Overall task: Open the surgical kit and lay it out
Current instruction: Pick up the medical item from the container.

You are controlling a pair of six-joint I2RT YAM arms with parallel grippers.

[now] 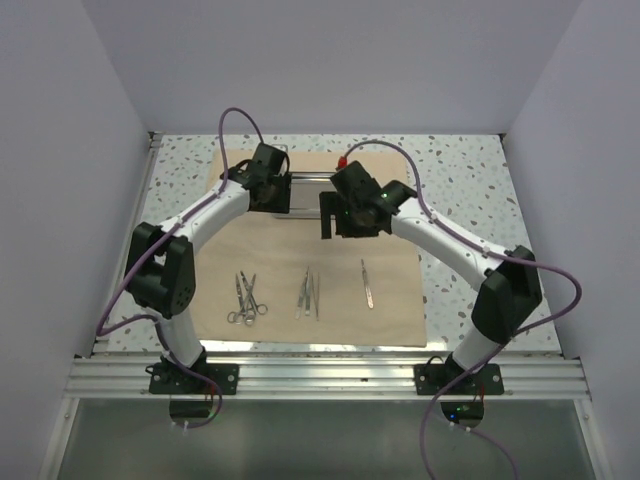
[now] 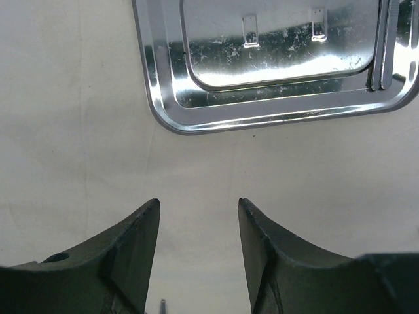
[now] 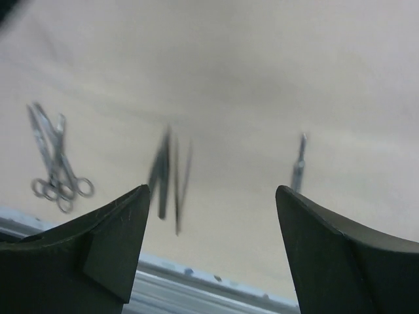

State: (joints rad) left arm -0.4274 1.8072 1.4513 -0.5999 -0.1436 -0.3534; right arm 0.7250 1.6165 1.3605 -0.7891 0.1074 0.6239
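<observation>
Top external view: the cloth (image 1: pixel 400 270) lies open and flat on the tabletop (image 1: pixel 470 170), with the scissors (image 1: pixel 245 297), the tweezers (image 1: pixel 309 293) and one thin metal piece (image 1: pixel 366 284) in a row at 6 o'clock and the tray (image 2: pixel 281 112) at 12 o'clock. The left tool (image 2: pixel 198 204) is partly open and the right tool (image 3: pixel 213 190) is spread wide, and both hold nothing. I think the job is almost done, with maybe a little tidying left.

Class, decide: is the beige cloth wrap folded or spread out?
Spread flat: the cloth wrap lies open, with forceps and tweezers laid on it.
</observation>
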